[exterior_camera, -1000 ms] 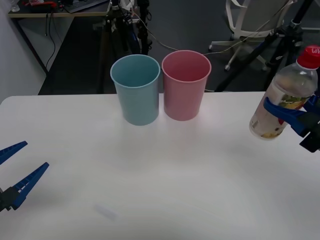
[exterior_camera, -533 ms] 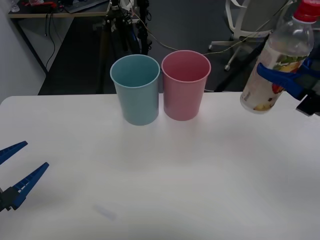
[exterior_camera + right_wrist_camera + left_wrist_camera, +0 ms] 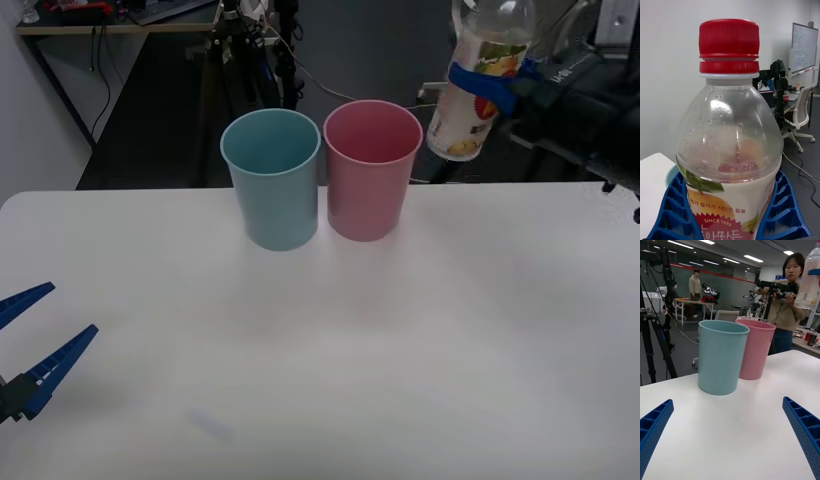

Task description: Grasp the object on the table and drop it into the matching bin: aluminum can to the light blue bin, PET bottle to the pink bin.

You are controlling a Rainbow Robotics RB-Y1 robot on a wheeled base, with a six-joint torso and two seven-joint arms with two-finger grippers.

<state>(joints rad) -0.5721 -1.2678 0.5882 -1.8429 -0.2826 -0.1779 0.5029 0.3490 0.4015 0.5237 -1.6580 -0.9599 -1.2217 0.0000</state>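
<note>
The right gripper has its blue ribbed fingers clamped around the body of the small clear plastic PET bottle with a red cap and fruit-print label, one finger on each side of the label band, as the right wrist view shows close up. In the front view the bottle hangs in the air, roughly upright with a slight tilt, its top cut off by the frame edge, at about two o'clock from the tall round pink plastic bin and just beside that bin's rim line, though whether it is over the opening or beyond it is hard to judge from this angle. The pink bin stands touching or nearly touching the tall round light blue plastic bin, which sits at its nine o'clock; both rest near the far edge of the large white smooth-topped table. The left gripper waits low at the table's eight o'clock, fingers spread wide apart and holding nothing.
</note>
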